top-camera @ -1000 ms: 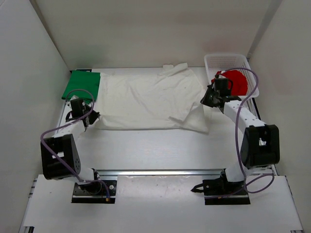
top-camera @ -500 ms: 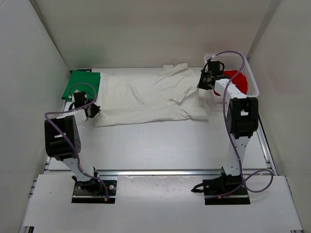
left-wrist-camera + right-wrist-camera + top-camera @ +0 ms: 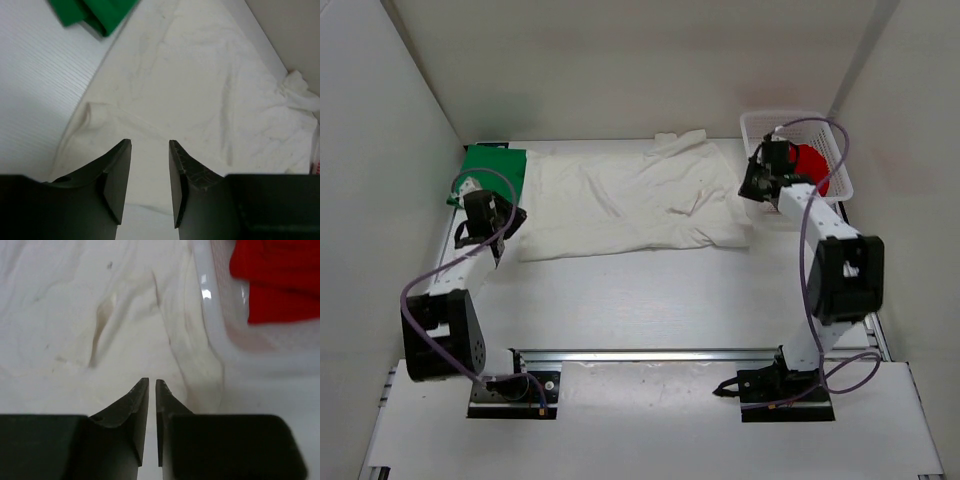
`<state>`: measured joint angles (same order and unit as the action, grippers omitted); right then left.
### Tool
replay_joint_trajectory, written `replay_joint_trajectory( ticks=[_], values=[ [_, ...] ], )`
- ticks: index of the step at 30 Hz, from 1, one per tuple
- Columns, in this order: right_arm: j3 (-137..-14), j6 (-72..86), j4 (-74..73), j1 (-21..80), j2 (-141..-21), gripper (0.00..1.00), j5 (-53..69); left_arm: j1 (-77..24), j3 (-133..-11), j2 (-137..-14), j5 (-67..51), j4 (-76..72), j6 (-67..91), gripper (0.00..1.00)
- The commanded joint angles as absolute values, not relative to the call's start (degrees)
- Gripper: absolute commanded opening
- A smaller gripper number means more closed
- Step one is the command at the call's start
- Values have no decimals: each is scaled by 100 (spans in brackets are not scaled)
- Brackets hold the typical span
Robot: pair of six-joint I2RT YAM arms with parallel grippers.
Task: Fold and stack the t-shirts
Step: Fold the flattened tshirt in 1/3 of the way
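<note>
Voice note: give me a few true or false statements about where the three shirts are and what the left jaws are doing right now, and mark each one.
1. The bright red cloth t-shirt lies in the white plastic mesh basket. True.
2. The bright green cloth t-shirt is spread flat across the middle of the table. False: it sits folded at the far left corner.
3. The left jaws stand open with nothing between them. True.
4. The white cloth t-shirt is stacked on top of the green one. False: it lies spread out on the table beside the green one.
</note>
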<state>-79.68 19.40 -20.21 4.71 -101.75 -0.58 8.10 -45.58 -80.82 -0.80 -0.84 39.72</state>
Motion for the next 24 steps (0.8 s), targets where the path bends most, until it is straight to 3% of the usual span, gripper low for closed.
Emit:
replay_joint_trajectory(
  ticks=[1,3,7,13,17,20,24],
  values=[
    [-6475,2346,-1311,396,-8994,9,202,475,-3913,-7761,-263,-80,4052,46],
    [-5829,2470,-907,378,-8746,0,290,457,-3684,-7831,-325,-53,4078,47],
    [-4817,2689,-353,273,-8499,2,527,738,-3367,-8060,-888,-193,4254,46],
    [-4246,2777,385,-139,-8666,26,896,773,-3375,-8323,-659,-62,4157,53],
    [-4087,2690,597,-158,-8552,33,792,870,-3401,-8560,-738,-105,4201,53],
    [-4052,2663,772,-202,-8499,37,879,896,-3480,-8718,-677,-141,4228,46],
    [-4192,2698,879,-290,-8876,37,1134,853,-3621,-8929,-633,-184,4245,26]
  ],
)
